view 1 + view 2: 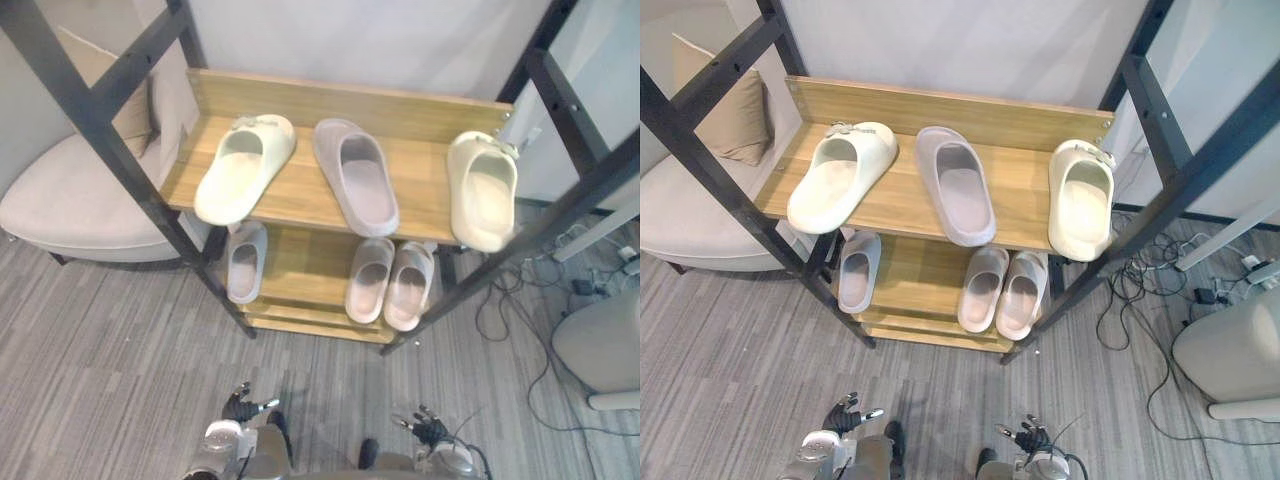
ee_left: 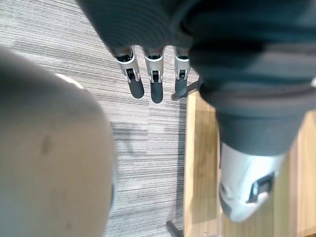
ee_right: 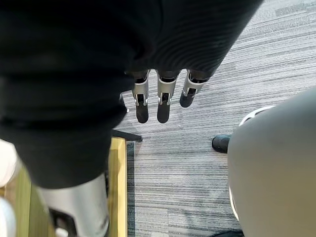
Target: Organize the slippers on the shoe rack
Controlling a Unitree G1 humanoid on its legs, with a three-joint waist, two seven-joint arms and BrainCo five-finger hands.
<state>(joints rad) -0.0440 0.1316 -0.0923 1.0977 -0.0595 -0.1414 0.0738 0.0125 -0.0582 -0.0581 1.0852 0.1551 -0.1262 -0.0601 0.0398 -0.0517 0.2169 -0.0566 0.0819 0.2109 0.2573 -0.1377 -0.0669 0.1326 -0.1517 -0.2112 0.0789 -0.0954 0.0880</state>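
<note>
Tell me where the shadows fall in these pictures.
Left eye view: the top shelf is evenly lit, while the lower shelf lies in its shade, which dims the pinkish pair there. Right eye view: the same shading under the top shelf.

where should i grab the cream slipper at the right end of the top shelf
Probably by its heel end: the cream slipper lies toe to the rear, heel hanging over the front edge of the top shelf. Come from the front with the right hand, fingers under the sole, thumb inside.
</note>
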